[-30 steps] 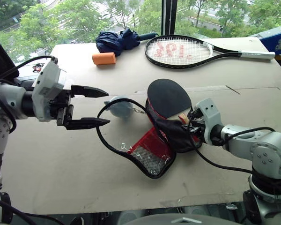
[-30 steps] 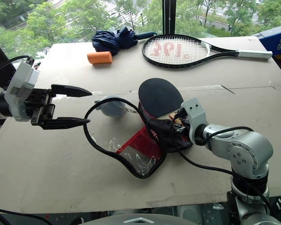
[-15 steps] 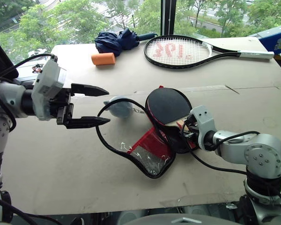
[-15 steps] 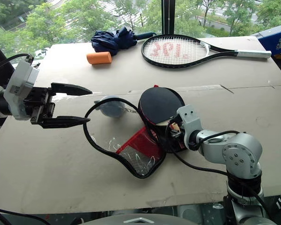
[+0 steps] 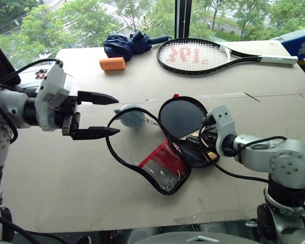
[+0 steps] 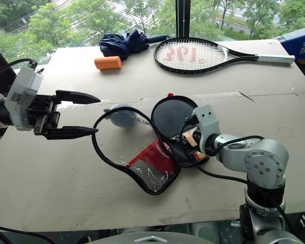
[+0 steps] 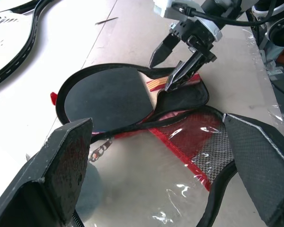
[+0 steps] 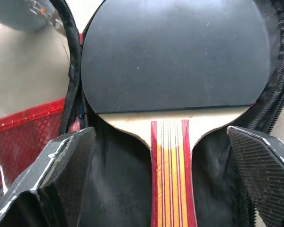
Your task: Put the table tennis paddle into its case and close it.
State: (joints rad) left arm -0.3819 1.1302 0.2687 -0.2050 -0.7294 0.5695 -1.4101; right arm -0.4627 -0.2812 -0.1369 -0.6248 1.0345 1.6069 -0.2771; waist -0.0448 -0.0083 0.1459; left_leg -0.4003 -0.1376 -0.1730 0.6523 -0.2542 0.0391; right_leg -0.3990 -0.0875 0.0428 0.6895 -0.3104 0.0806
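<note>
The table tennis paddle (image 5: 182, 117) lies black face up in the open half of its case (image 5: 162, 165), a black zip-edged case with a red mesh pocket. Its other half is spread flat toward the left. The striped wooden handle (image 8: 170, 175) points toward my right gripper (image 5: 203, 140), which stands open just over the handle, a finger on each side and touching nothing. My left gripper (image 5: 117, 115) hovers open above the table, left of the case and apart from it.
A small grey round object (image 5: 129, 116) sits by the case's far-left rim. At the back of the cardboard-topped table (image 5: 66, 193) lie a strung tennis racket (image 5: 203, 55), an orange cylinder (image 5: 113, 63) and a folded navy umbrella (image 5: 129, 43). A blue box (image 5: 301, 43) is at the far right.
My right gripper has opened and let go of the paddle handle. The paddle, earlier held tilted, now lies flat in the case. The left arm has stayed still.
</note>
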